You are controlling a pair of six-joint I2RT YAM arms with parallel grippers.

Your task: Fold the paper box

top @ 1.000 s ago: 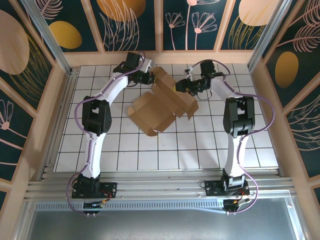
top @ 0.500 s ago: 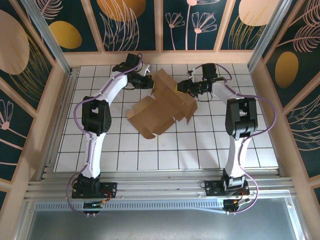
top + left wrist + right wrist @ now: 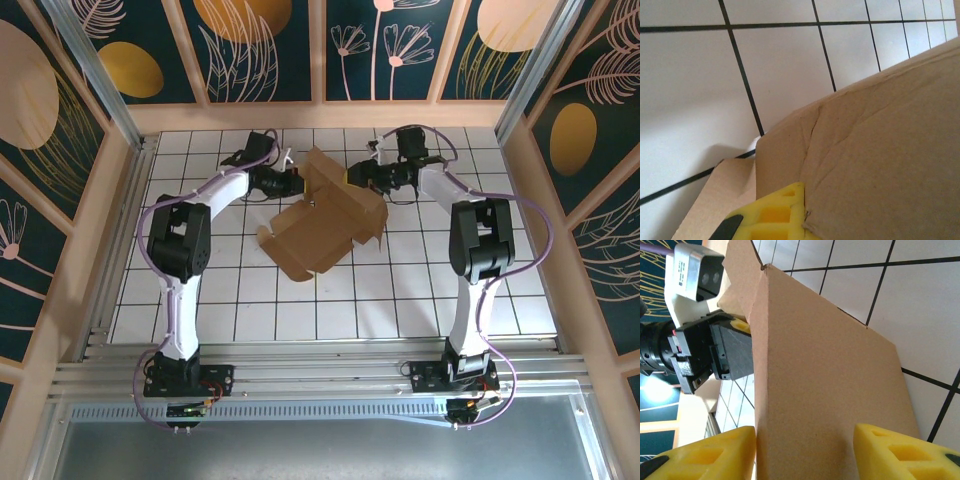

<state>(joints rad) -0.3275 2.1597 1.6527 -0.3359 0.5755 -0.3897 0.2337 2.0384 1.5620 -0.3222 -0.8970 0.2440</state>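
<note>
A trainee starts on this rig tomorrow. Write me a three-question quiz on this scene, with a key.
1. True or false: the brown cardboard paper box lies completely flat on the white tiled table.
2. Where do the left end effector and the right end effector meet the box? A) at its far end, away from the arm bases; B) at its near end; C) at opposite ends, one far and one near.
3. Fill in: in the right wrist view, a cardboard panel stands ___ the two yellow fingers.

Key: 1 false, some panels are folded up. 2 A. 3 between.
</note>
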